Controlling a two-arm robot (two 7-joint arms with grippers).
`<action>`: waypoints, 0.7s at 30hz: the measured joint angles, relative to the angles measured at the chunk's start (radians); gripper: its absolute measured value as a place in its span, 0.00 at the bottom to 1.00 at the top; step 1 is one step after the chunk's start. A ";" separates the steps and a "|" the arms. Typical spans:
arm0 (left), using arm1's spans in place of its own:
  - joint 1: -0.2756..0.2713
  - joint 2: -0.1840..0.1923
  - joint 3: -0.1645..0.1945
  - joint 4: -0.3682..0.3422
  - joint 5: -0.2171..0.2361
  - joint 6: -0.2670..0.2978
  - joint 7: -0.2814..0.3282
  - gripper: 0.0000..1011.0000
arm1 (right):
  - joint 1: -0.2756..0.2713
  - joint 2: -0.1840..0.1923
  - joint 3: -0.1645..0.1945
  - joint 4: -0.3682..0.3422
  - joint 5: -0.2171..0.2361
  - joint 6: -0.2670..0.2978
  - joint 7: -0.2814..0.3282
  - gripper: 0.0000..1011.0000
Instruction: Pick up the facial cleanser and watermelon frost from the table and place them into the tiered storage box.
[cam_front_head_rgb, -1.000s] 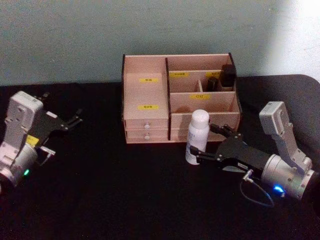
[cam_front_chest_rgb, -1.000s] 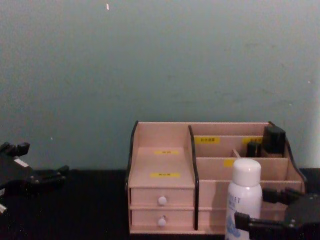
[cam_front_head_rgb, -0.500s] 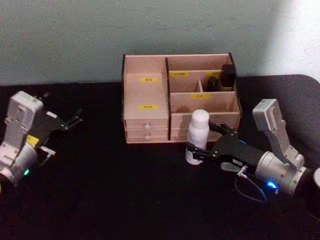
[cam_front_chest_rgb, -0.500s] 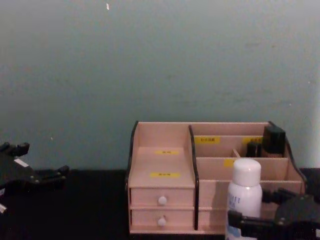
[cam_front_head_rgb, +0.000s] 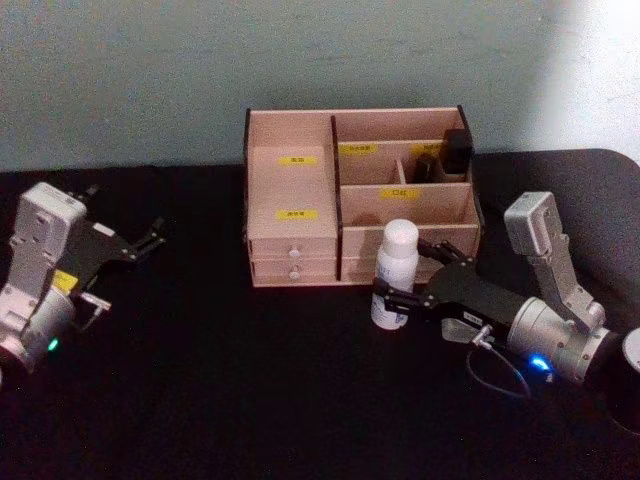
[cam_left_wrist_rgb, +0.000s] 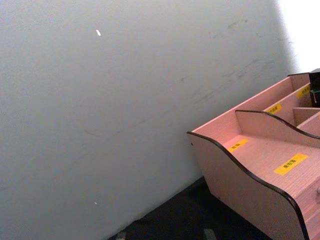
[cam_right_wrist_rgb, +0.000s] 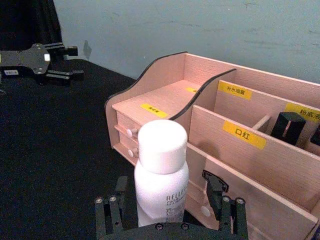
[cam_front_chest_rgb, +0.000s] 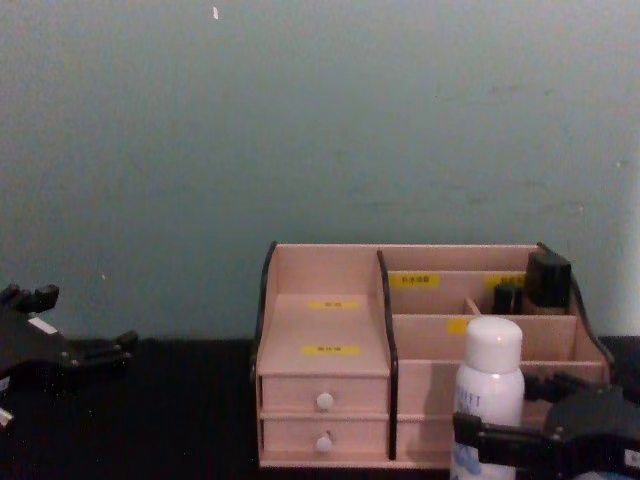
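Bottle: the facial cleanser (cam_front_head_rgb: 396, 272) stands upright on the black counter (cam_front_head_rgb: 240, 400), just in front of the right half of the storage box (cam_front_head_rgb: 290, 130). Its long axis is vertical and the rounded cap is on top.
Right end effector: the right end effector (cam_front_head_rgb: 412, 278) is low to the counter and open. Its fingers (cam_right_wrist_rgb: 222, 202) straddle the lower body of the bottle, with a gap showing on each side.
Key relation: the bottle sits between the two fingers, and the box lies directly beyond it. Closing on the bottle looks like the step at hand. The lift after that would have to bring the base above the front wall of the box.
Nearer arm: the right, by a wide margin.
Left end effector: the left end effector (cam_front_head_rgb: 135, 245) is parked well off to the left of the box, with its fingers apart and nothing in them.
Bottle print: blue lettering begins "RELLE"; the rest curves out of sight.
Box labels: the yellow tags (cam_right_wrist_rgb: 243, 134) carry Chinese words. The front one reads 口红, and those behind read 补水喷雾 and 粉底液.
Box contents: small black bottles (cam_front_head_rgb: 455, 150) stand in the rear right compartment.
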 joint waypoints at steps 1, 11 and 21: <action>0.000 0.000 0.000 0.000 0.000 0.000 0.000 0.99 | 0.000 -0.001 0.000 0.000 0.001 0.000 0.001 0.99; 0.000 0.000 0.000 0.000 0.000 0.000 0.000 0.99 | 0.000 0.000 0.000 0.000 0.002 0.000 0.000 0.99; 0.000 0.000 0.000 0.000 0.000 0.000 0.000 0.99 | -0.001 0.001 0.000 0.000 0.002 0.000 0.000 0.87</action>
